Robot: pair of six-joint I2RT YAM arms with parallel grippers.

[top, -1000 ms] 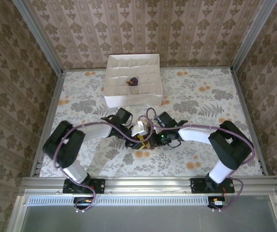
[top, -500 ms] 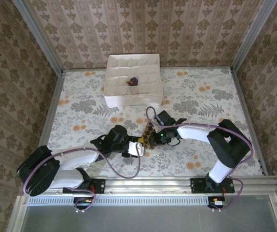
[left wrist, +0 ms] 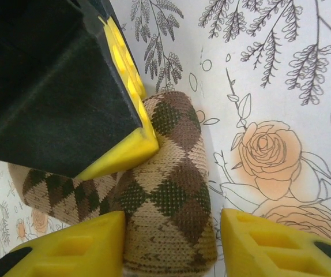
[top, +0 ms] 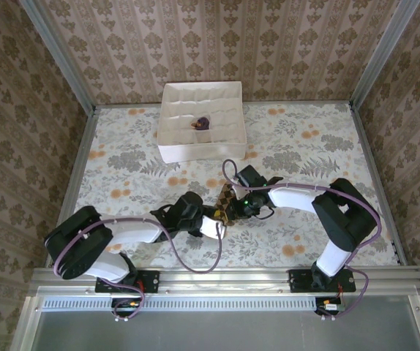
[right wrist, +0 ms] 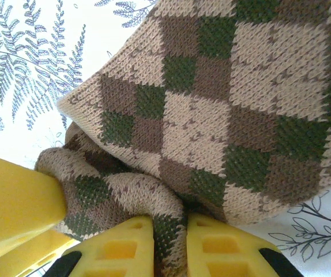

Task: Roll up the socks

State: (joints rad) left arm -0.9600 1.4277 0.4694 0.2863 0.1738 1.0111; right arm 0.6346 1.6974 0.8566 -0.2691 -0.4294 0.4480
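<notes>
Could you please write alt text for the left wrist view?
A partly rolled brown-and-tan checked sock lies on a floral tablecloth between the left gripper's open yellow fingers. The other arm's black-and-yellow finger touches it from the upper left.

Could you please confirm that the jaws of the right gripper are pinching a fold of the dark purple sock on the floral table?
Not quite: the right wrist view shows the jaws of the right gripper pinching a fold of the brown-and-tan diamond-checked sock on the floral table. The dark purple sock sits in the white box.
</notes>
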